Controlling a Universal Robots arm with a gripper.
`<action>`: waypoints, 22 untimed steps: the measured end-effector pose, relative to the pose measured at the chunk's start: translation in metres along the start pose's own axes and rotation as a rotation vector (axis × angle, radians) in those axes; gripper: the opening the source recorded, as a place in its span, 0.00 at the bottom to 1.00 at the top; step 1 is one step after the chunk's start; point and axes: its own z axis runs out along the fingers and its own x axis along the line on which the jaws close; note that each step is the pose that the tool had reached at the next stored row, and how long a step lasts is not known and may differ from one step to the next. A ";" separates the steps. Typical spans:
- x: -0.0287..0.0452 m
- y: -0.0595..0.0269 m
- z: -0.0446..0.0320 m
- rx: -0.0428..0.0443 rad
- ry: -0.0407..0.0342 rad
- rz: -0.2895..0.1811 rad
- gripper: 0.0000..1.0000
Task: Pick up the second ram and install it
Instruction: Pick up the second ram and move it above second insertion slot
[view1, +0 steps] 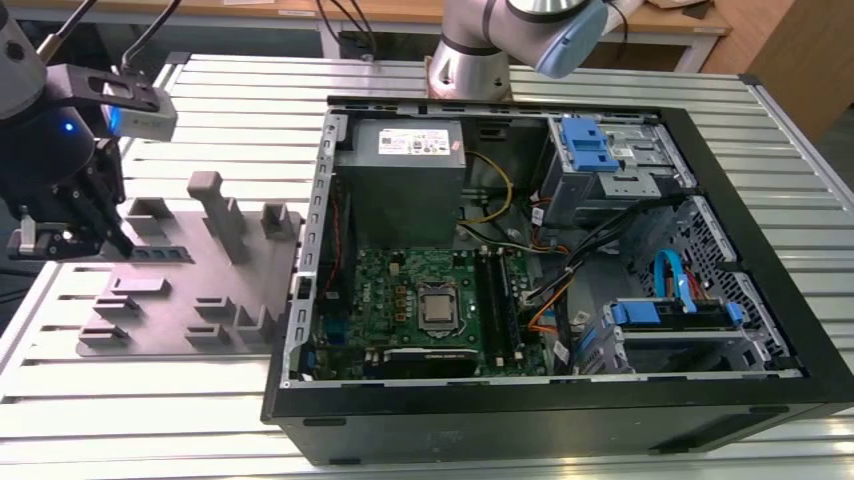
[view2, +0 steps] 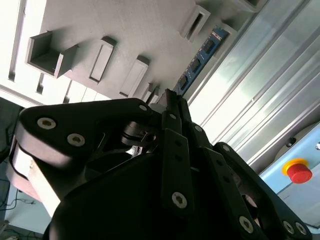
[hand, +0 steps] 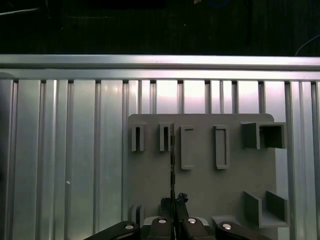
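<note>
The second ram shows in both wrist views as a thin dark board. In the first wrist view I see it edge-on (hand: 172, 160). In the second wrist view it shows its labelled face (view2: 202, 55). It runs out from my gripper (hand: 173, 204), whose black fingers (view2: 167, 107) are closed on its near end. It hangs over the grey fixture plate (hand: 210, 185). In the exterior view my gripper (view1: 64, 238) is at the far left, over the fixture's left edge (view1: 174, 300). It is well away from the green motherboard (view1: 400, 290) in the open computer case (view1: 534, 420).
The fixture carries upright posts (view1: 220, 215) and several slotted holders (hand: 187, 147). The case holds a power supply (view1: 400, 160), blue drive brackets (view1: 587, 145) and loose cables (view1: 587, 250). The table is ribbed metal (hand: 60, 150). A red stop button (view2: 300, 172) is in the second wrist view.
</note>
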 end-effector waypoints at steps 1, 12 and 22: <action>0.0000 0.0000 -0.0012 0.0000 0.0000 0.000 0.11; -0.0004 0.0006 -0.0144 -0.0001 0.0001 0.000 0.11; -0.0007 0.0011 -0.0265 0.0000 0.0000 0.000 0.11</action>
